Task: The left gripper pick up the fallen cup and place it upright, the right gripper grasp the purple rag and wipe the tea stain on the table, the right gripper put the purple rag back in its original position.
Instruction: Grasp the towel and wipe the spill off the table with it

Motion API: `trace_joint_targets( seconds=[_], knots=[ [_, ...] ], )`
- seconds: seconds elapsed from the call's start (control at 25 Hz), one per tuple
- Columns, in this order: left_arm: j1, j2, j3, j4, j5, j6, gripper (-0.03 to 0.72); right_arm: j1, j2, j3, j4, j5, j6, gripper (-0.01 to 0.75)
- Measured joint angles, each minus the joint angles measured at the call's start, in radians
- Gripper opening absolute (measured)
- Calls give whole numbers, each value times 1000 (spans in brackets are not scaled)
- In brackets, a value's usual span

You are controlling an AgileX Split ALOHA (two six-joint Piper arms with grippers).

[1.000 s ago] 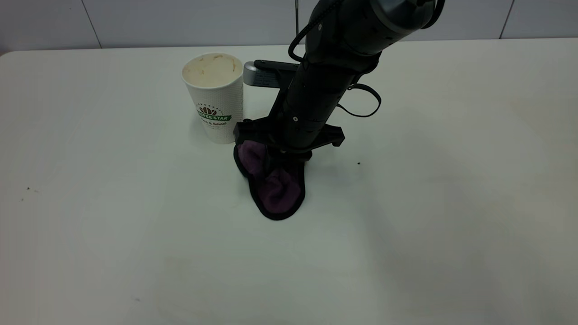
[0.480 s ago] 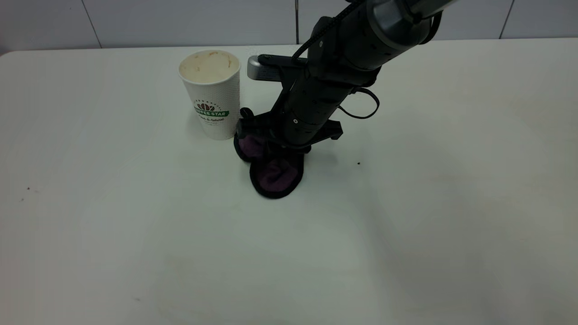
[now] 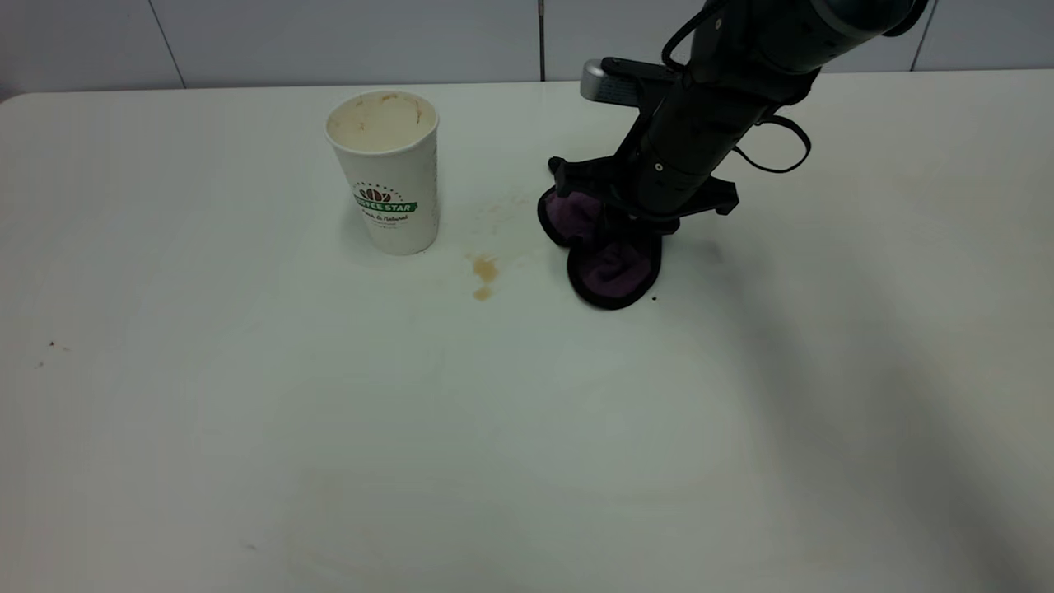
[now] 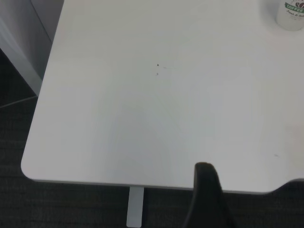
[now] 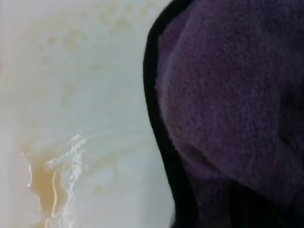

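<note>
The cup stands upright at the back left of the table, its tan-stained inside showing; its base also shows in the left wrist view. My right gripper is shut on the purple rag and presses it onto the table, right of the cup. The tea stain lies as small amber spots between cup and rag, with a faint smear behind them. In the right wrist view the rag fills most of the picture beside the wet stain. My left gripper is parked off the table's corner.
A tiny black speck lies just right of the rag. More specks sit near the table's left edge. A grey wall runs behind the table's far edge.
My right gripper has dragged the rag to the right, away from the cup, uncovering the amber spots and the smear. The cup shifted slightly at first, then stayed put.
</note>
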Motion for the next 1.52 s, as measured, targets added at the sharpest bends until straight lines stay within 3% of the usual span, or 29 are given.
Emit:
trace_joint_targets(
  seconds=[0.16, 0.6, 0.96, 1.52],
  knots=[
    [0, 0, 0, 0, 0, 0, 545, 27, -1, 0, -7, -6, -4, 130],
    [0, 0, 0, 0, 0, 0, 545, 241, 2, 1, -11, -45, 2, 135],
    [0, 0, 0, 0, 0, 1, 545, 269, 5, 9, 43, -110, 2, 139],
    [0, 0, 0, 0, 0, 1, 545, 272, 36, 12, 49, -351, -26, 147]
  ],
)
